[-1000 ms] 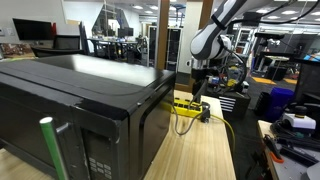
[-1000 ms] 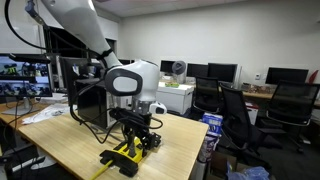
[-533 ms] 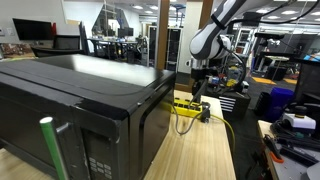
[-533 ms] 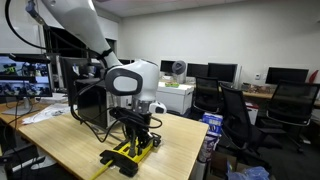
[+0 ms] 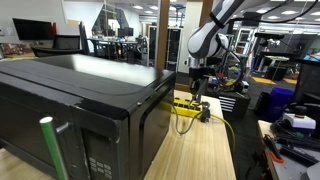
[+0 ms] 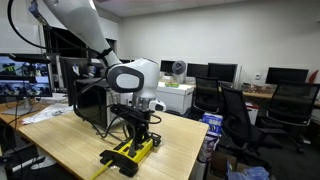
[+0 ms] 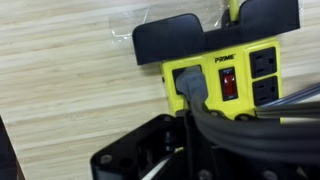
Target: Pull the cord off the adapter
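The adapter (image 5: pixel 186 106) (image 6: pixel 131 154) is a yellow power strip that lies flat on the wooden table beside the microwave. The wrist view shows the adapter (image 7: pixel 207 60) with a red switch and dark sockets. A grey plug (image 7: pixel 190 88) sits in its end socket. From that plug the grey cord (image 7: pixel 250 122) bends down and runs off to the right. My gripper (image 5: pixel 198 96) (image 6: pixel 137 140) (image 7: pixel 184 142) stands straight over the strip, and its black jaws are fully shut just by the plug. The fingertips are hidden behind the cord and the gripper body.
A big black microwave (image 5: pixel 80 100) (image 6: pixel 90 102) fills the table next to the strip. A green pole (image 5: pixel 50 148) stands in the foreground. The yellow lead (image 5: pixel 185 124) trails over the wooden table (image 5: pixel 205 150) (image 6: pixel 70 145). Office chairs and desks stand beyond the table's edge.
The jaws have closed from wide open to fully shut by the plug. The arm has barely moved over the strip.
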You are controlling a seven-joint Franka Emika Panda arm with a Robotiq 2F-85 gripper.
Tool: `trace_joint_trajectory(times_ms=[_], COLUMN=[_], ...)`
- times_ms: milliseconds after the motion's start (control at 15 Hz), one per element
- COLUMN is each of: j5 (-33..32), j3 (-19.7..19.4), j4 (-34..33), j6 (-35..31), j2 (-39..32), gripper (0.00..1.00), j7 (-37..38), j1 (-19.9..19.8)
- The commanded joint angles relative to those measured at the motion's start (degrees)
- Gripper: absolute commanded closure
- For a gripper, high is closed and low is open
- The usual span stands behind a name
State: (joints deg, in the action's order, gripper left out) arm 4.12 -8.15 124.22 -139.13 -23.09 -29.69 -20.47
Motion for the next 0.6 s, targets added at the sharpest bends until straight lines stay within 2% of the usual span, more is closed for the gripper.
trace_joint_trajectory(times_ms=[0, 67, 533], j5=[-2.1, -2.0, -4.4], j3=[-0.2, -0.2, -1.0], j4=[0.4, 0.5, 0.0], j6=[1.1, 1.2, 4.4], j2=[0.4, 0.6, 0.8], gripper=[0.74, 0.73, 0.3], j7=[0.9, 0.6, 2.1], j1=[0.2, 0.1, 1.0])
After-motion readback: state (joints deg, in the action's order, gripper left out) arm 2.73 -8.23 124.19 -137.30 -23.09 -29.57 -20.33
